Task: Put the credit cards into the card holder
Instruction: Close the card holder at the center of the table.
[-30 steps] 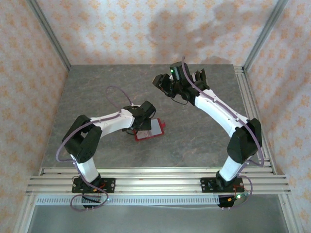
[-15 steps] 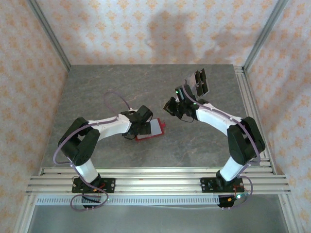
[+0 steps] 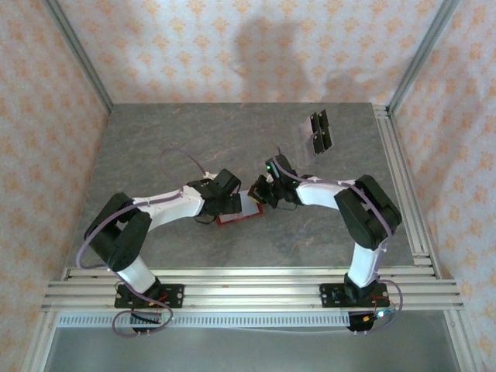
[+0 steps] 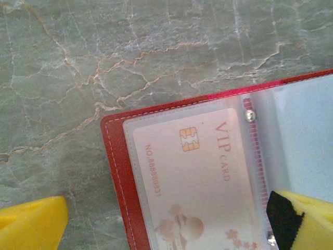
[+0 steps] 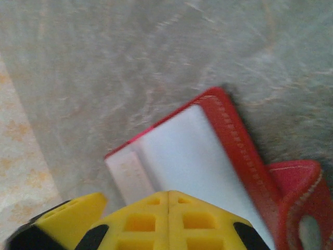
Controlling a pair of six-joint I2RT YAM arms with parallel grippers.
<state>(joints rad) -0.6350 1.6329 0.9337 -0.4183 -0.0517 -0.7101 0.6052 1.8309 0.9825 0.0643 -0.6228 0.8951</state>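
Note:
The card holder (image 3: 242, 215) lies open on the grey table, red with pale inner pages. My left gripper (image 3: 229, 203) hovers low over its left half, open. In the left wrist view the yellow fingertips (image 4: 32, 225) stand wide on either side of a clear sleeve holding a pale pink VIP card (image 4: 203, 177), inside the card holder's red border (image 4: 117, 177). My right gripper (image 3: 263, 194) is at the holder's right edge, shut with nothing visible between its fingers (image 5: 169, 219). Beyond them are the white page, the red edge (image 5: 234, 140) and the little tab (image 5: 302, 208). Several dark credit cards (image 3: 319, 132) lie at the back right.
Patterned walls close in the table at the back and both sides. An aluminium rail (image 3: 403, 178) runs along the right edge, and more rails (image 3: 248, 283) cross the near edge by the arm bases. Both arms meet over the table's middle.
My right arm swung from the back near the credit cards forward and left, down to the card holder, and its jaws shut. The left gripper shifted slightly forward and stayed open.

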